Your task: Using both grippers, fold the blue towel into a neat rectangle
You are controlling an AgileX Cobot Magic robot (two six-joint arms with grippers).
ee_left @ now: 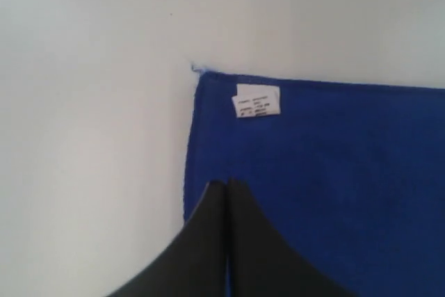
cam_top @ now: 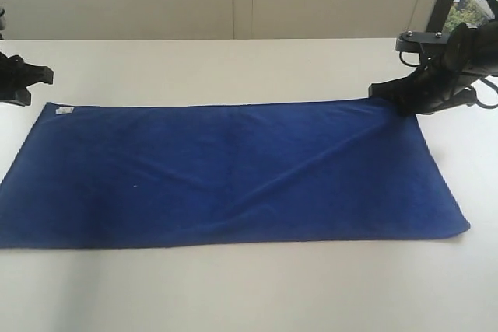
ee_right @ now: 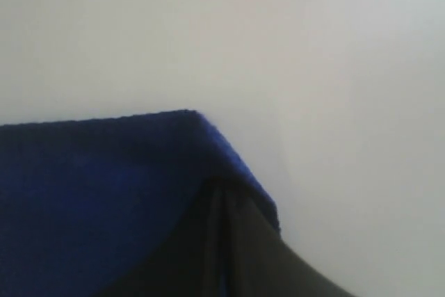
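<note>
Exterior view shows a white table (cam_top: 233,60) carrying the blue towel (cam_top: 226,169), which lies spread out flat with its long sides running across the scene. One long crease (cam_top: 311,162) slants over the towel from its far right corner toward the middle of its near edge.

The right gripper (cam_top: 398,100) sits at the towel's far right corner. In the right wrist view its jaws are pressed together on that corner, with the cloth raised off the table and hanging from the black fingers.

The left gripper (cam_top: 43,75) is just off the towel's far left corner in the exterior view. In the left wrist view its jaws are nearly closed, and their tips stand over the towel's short left edge. They do not touch the cloth.

A small white tag (ee_left: 256,101) lies flat on the towel, close to the far left corner. Its print is too small to read.
</note>
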